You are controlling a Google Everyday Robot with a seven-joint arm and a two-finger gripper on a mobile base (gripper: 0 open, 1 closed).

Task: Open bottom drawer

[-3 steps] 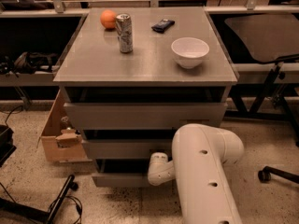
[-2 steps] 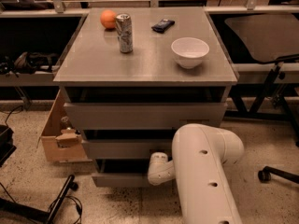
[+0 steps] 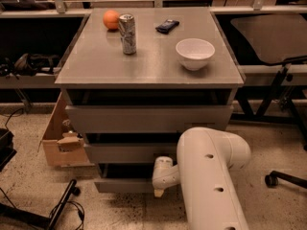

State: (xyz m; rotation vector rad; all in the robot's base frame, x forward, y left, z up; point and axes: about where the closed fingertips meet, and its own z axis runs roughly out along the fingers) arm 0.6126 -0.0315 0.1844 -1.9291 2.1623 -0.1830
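Gripper [image 3: 159, 190] at bottom drawer [image 3: 120, 185] front, toward its 3 o'clock end; whether open or closed cannot be told

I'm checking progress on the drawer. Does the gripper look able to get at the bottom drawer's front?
Probably yes: the gripper is right at the front of the bottom drawer, with nothing visible between them. The cardboard box stands aside, next to the cabinet.

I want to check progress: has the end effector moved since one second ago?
No. The end effector keeps the same place below the middle drawer, at the bottom drawer front.
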